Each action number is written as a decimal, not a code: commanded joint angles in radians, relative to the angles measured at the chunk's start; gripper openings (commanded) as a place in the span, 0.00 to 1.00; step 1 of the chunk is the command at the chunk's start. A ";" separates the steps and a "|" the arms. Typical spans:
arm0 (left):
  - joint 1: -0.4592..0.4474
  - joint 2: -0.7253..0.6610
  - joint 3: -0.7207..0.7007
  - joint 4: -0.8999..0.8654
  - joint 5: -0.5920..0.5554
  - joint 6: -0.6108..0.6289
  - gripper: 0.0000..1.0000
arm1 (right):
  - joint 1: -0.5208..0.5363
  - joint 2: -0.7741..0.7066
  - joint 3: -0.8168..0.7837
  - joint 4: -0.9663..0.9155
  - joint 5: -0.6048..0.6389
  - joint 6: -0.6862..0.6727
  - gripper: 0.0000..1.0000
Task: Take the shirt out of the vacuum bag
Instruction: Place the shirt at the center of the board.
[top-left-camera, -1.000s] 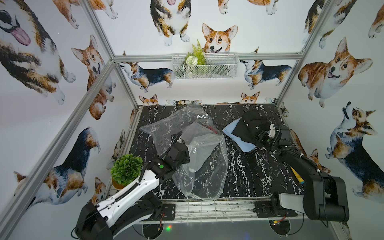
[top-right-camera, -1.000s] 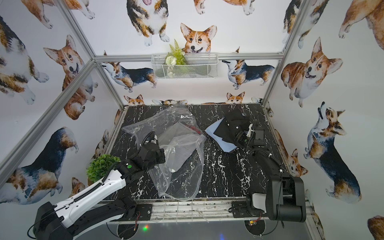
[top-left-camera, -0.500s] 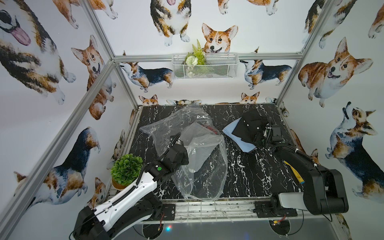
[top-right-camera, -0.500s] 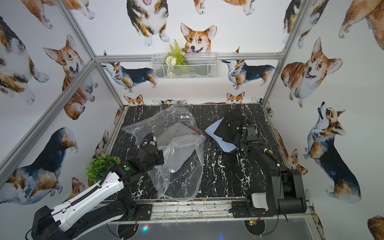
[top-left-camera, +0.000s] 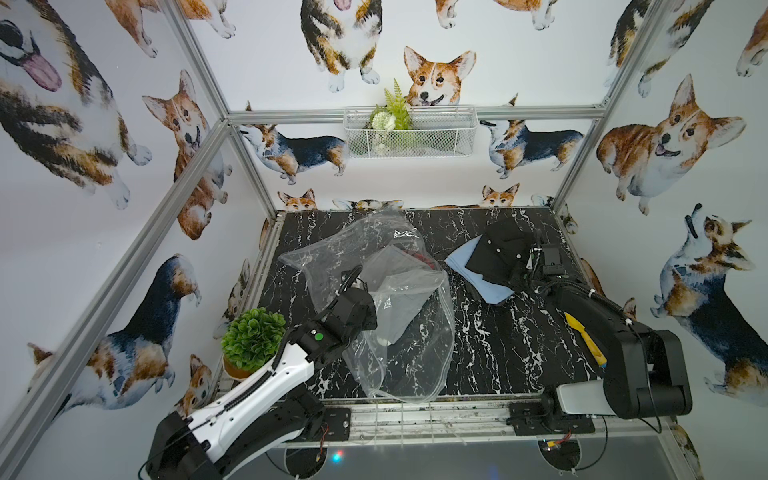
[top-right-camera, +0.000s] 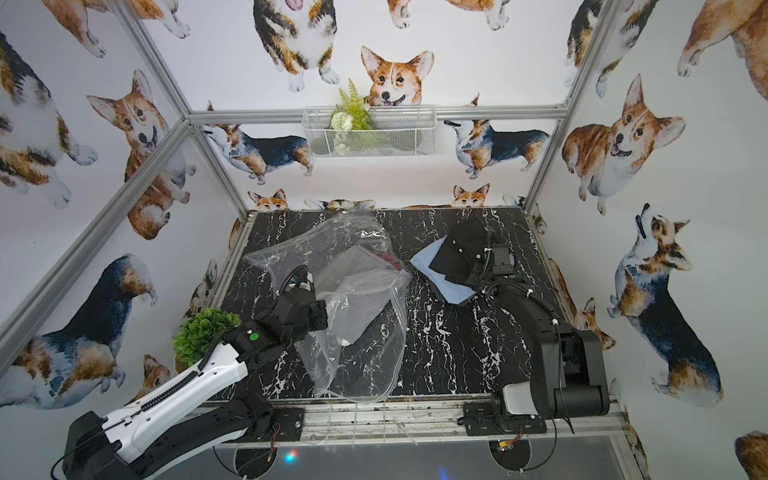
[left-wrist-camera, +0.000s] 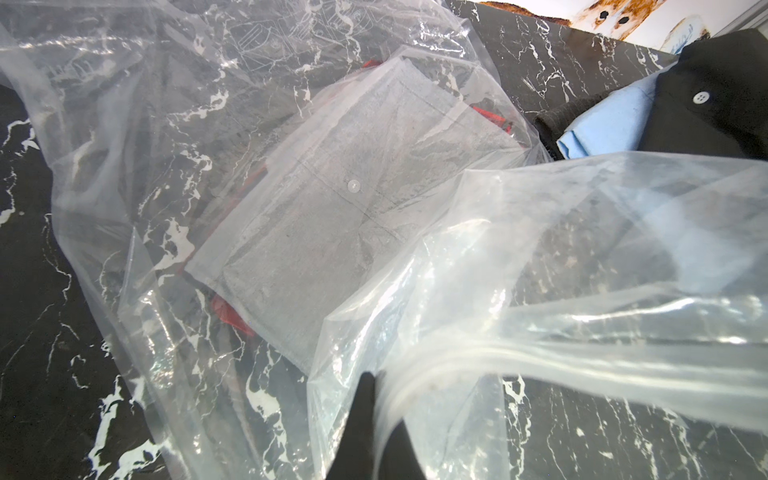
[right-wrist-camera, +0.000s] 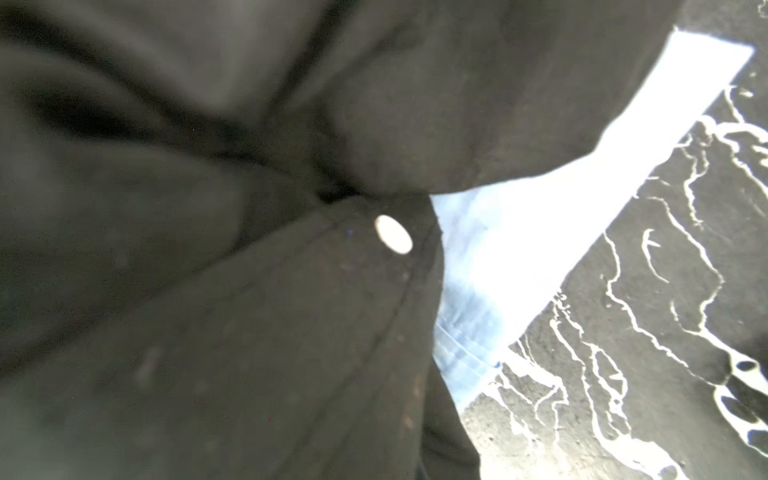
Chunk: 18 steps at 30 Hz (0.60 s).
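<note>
Moved: right jaws, wide a second ago, now closed against the black shirt (top-left-camera: 494, 253); whether they pinch cloth I cannot tell.
Left jaws: clamped on the zip edge (left-wrist-camera: 582, 357) of the vacuum bag (top-left-camera: 415, 332), mid bench (top-left-camera: 498, 353).
Shirts I count: three; grey shirt (left-wrist-camera: 353, 216) inside the bag, black shirt lying on blue shirt (top-left-camera: 486, 286) outside it.
Potted plant (top-left-camera: 253, 338): one, bench's left edge.

Vacuum bag (top-left-camera: 419, 316): clear, with white glints
Bagged garment (left-wrist-camera: 332, 216): grey, with red showing at its edges
Shirt (top-left-camera: 494, 257): black, with white buttons
Cloth (top-left-camera: 486, 286): pale blue
Table (top-left-camera: 498, 345): black marble, veined in white
Walls (top-left-camera: 270, 54): white, printed with tan-and-black corgis
Plant (top-left-camera: 252, 332): green
Basket (top-left-camera: 409, 139): white mesh
</note>
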 joint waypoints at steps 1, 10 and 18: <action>0.003 0.005 0.012 -0.031 -0.011 0.003 0.00 | -0.006 -0.036 0.030 -0.005 -0.062 0.058 0.00; 0.005 0.033 0.060 -0.059 -0.021 0.029 0.00 | -0.074 -0.026 0.060 0.089 -0.321 0.300 0.00; 0.005 0.056 0.096 -0.079 -0.018 0.046 0.00 | -0.075 0.007 0.001 0.322 -0.436 0.567 0.00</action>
